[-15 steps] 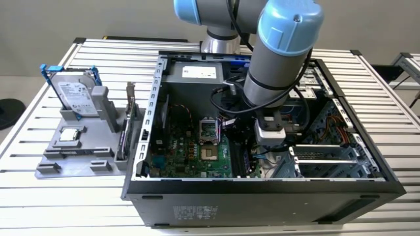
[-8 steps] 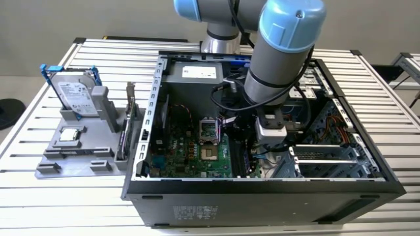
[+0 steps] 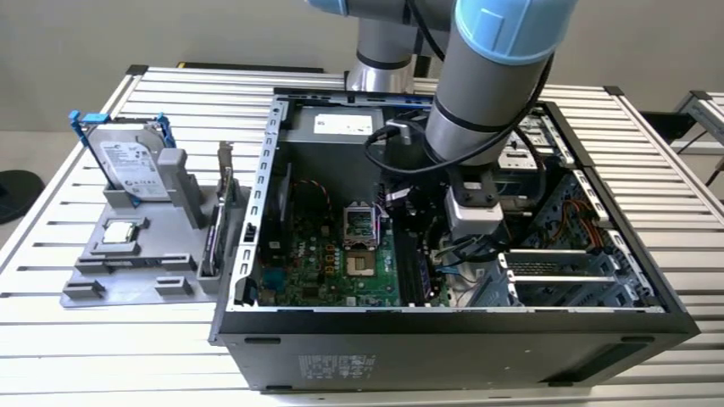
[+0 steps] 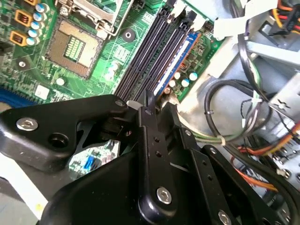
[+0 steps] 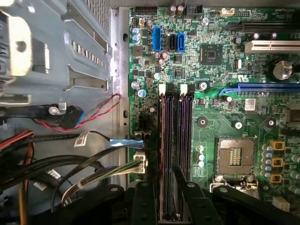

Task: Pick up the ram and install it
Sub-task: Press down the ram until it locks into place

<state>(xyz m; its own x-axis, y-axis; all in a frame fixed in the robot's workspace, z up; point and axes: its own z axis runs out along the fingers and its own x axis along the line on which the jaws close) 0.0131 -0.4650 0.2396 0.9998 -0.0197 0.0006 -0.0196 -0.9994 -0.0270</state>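
The ram is a blue-green stick standing on edge in the memory slot nearest the drive-cage side of the motherboard. In the first wrist view it runs edge-on as a thin strip beside the empty black slots. My gripper sits low over one end of the stick, with its black fingers on either side of it and open. In the exterior view the arm reaches down into the open computer case.
Bundled cables and a metal drive cage lie close beside the slots. The open CPU socket is on the other side. Outside the case, a grey fixture holds a hard drive, a processor chip and an upright card.
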